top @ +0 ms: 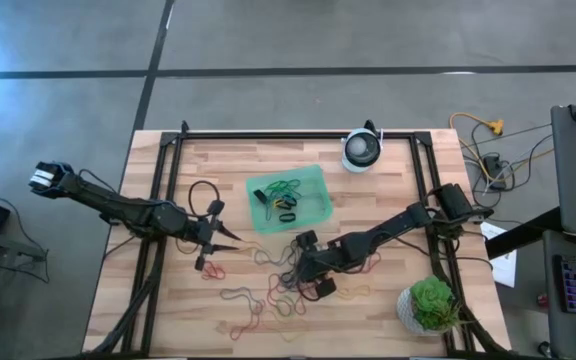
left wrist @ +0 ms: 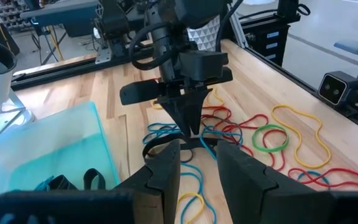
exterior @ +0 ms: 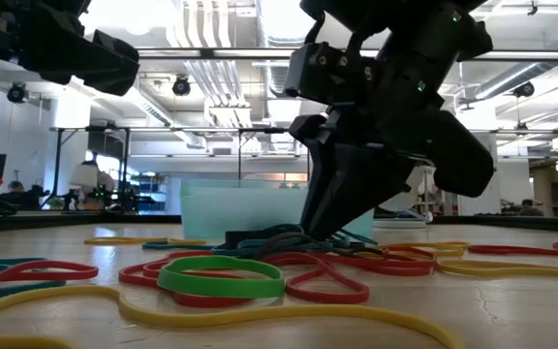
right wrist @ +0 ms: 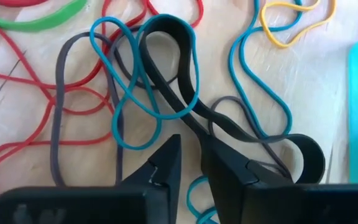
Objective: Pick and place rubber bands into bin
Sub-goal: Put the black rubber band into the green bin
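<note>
Right tool (right wrist: 188, 163), nearly pressed together over a thick black band (right wrist: 173, 68), should pinch only that loop, then lift toward the bin (top: 308, 178) at eleven o'clock.

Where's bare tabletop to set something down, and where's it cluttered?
Free: the far strip left of the bin. Crowded: the rubber bands sprawl across the near middle around the right gripper; the plant fills the near-right corner, the round white device the far right.
</note>
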`<action>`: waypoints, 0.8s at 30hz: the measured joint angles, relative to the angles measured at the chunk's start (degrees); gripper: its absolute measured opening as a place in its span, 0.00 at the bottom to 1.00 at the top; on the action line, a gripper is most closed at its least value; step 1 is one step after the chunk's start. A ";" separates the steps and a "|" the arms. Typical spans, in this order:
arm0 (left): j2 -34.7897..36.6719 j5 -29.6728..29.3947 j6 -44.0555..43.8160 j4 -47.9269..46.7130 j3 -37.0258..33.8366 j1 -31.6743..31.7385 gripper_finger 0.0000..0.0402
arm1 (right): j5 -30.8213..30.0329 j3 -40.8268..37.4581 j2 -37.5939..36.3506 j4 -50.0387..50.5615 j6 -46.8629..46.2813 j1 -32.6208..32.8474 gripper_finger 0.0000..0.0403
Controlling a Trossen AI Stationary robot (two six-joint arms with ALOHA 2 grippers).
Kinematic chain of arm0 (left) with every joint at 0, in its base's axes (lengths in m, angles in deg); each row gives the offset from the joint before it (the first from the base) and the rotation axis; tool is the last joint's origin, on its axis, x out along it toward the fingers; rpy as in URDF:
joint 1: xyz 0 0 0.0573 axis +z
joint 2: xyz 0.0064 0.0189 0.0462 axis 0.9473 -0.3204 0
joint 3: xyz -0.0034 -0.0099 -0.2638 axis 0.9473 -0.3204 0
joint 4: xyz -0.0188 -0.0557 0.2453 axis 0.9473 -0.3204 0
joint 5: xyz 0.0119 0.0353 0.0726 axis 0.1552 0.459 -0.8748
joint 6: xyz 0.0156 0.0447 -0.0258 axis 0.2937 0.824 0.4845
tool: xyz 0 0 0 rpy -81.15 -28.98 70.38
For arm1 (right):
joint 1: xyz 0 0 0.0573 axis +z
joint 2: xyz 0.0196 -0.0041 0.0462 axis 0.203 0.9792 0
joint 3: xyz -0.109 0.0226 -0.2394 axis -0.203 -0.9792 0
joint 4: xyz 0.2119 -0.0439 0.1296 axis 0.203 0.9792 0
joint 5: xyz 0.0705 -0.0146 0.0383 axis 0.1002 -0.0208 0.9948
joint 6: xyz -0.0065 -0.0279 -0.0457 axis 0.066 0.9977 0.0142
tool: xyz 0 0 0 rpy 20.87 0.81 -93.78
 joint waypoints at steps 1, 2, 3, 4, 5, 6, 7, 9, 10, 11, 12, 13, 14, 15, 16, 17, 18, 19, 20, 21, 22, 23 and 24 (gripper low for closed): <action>-0.01 0.00 -0.01 -0.04 -0.01 0.01 0.23 | 0.00 0.02 -0.01 0.01 0.01 0.00 0.18; 0.01 0.00 0.00 -0.02 -0.01 0.00 0.23 | 0.01 0.05 -0.01 0.04 -0.01 0.02 0.19; 0.03 0.00 0.00 0.00 -0.01 0.00 0.23 | 0.01 0.07 -0.01 0.12 -0.01 0.02 0.20; 0.02 0.00 -0.01 -0.01 -0.01 0.00 0.23 | 0.01 0.07 -0.01 0.12 -0.03 0.02 0.22; -0.01 0.00 0.00 0.00 -0.01 0.01 0.23 | 0.01 0.07 -0.01 0.14 -0.05 0.02 0.23; -0.01 0.00 0.00 -0.02 -0.01 0.01 0.23 | 0.01 0.07 -0.03 0.14 -0.03 0.02 0.24; -0.01 0.01 0.00 -0.02 0.00 0.01 0.23 | 0.01 0.07 -0.04 0.14 -0.01 0.02 0.25; -0.01 0.00 0.00 -0.02 -0.01 0.00 0.23 | 0.01 0.07 -0.04 0.17 -0.01 0.02 0.27; -0.01 0.00 0.00 -0.02 -0.01 0.02 0.23 | 0.01 0.07 -0.11 0.22 -0.01 0.02 0.28; -0.01 0.00 0.00 -0.02 -0.01 0.00 0.23 | 0.01 0.07 -0.23 0.38 -0.01 0.02 0.28; -0.01 0.00 -0.02 -0.02 -0.01 0.00 0.23 | 0.02 0.07 -0.44 0.45 -0.01 0.02 0.29; -0.01 0.00 0.00 -0.02 0.00 0.01 0.23 | 0.01 0.07 -0.58 0.38 -0.03 0.02 0.29; -0.01 0.00 -0.01 -0.02 -0.01 0.01 0.23 | 0.03 0.07 -0.79 0.38 -0.05 0.02 0.30; -0.01 0.00 0.00 -0.02 -0.01 0.01 0.23 | 0.01 0.07 -1.00 0.45 -0.04 0.02 0.30; -0.01 0.01 -0.01 -0.03 -0.01 0.00 0.23 | 0.02 0.07 -1.13 0.43 -0.03 0.02 0.30; -0.01 0.00 -0.01 -0.02 -0.01 0.00 0.23 | 0.01 0.07 -1.22 0.41 -0.02 0.02 0.30; -0.01 0.00 -0.01 -0.02 -0.01 0.01 0.23 | 0.03 0.04 -1.29 0.41 -0.01 0.02 0.30; -0.01 0.01 -0.01 -0.02 0.00 0.00 0.23 | 0.03 0.04 -1.31 0.33 -0.01 0.02 0.30; -0.01 0.00 0.00 -0.02 -0.01 0.00 0.23 | 0.03 0.04 -1.32 0.31 -0.01 0.00 0.29; -0.01 0.00 0.00 -0.02 -0.01 0.00 0.23 | 0.03 0.04 -1.30 0.27 -0.01 0.00 0.29; -0.01 0.00 0.00 -0.02 -0.01 0.02 0.23 | 0.03 -0.05 -1.28 0.10 0.02 -0.11 0.29; -0.01 0.00 0.00 -0.02 -0.01 0.00 0.23 | 0.11 -0.25 -1.28 -0.24 0.17 -0.31 0.28; -0.01 0.00 0.00 -0.02 -0.01 0.00 0.23 | 0.14 -0.55 -1.27 -0.68 0.21 -0.41 0.28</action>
